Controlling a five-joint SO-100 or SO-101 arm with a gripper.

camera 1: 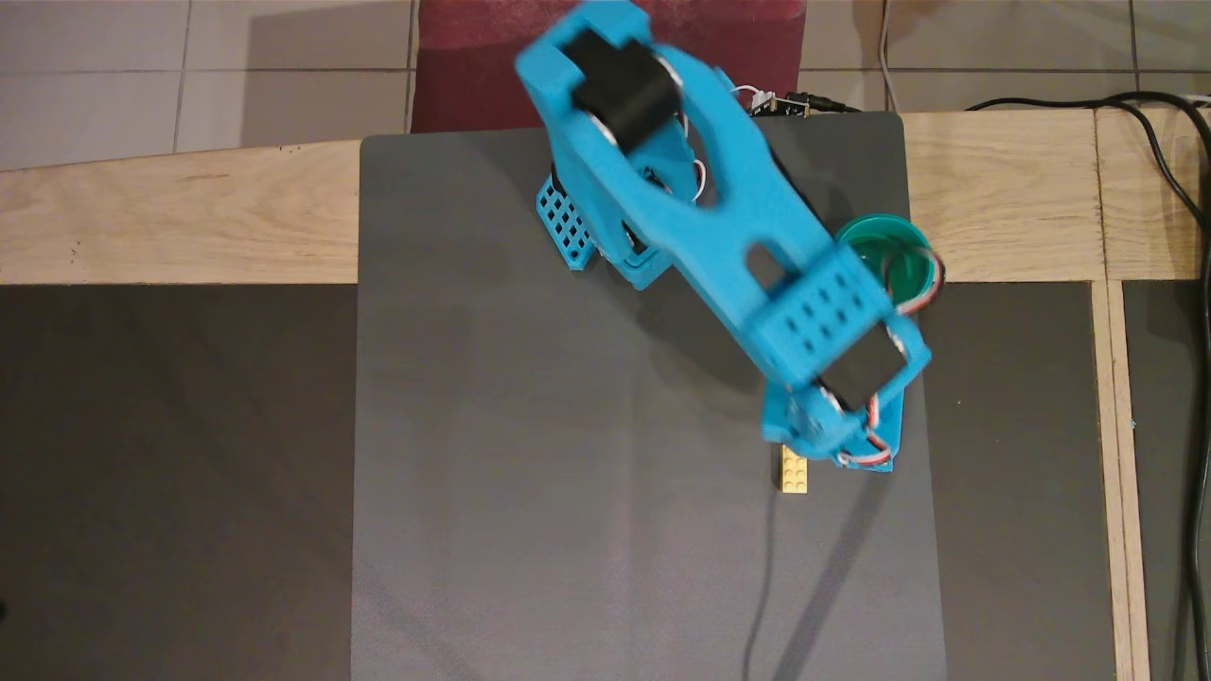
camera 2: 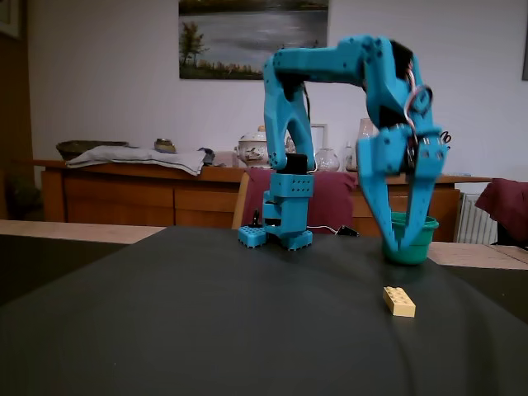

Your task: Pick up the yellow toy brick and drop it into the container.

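Observation:
The yellow toy brick [camera 1: 794,470] lies flat on the grey mat [camera 1: 568,473], studs up. In the fixed view the brick [camera 2: 399,301] is in front of and below my gripper. My gripper [camera 2: 401,246] hangs point-down a little above the mat, its two fingertips meeting, with nothing in it. From overhead the blue wrist hides the fingers, just right of and behind the brick. The teal-green cup [camera 1: 875,248] stands at the mat's back right corner, partly under the arm. In the fixed view the cup [camera 2: 419,241] is just behind the fingers.
The blue arm [camera 1: 719,208] reaches from its base [camera 1: 568,227] at the back of the mat toward the right. The wooden table edge [camera 1: 189,218] runs along the back. Black cables [camera 1: 1173,161] lie at the far right.

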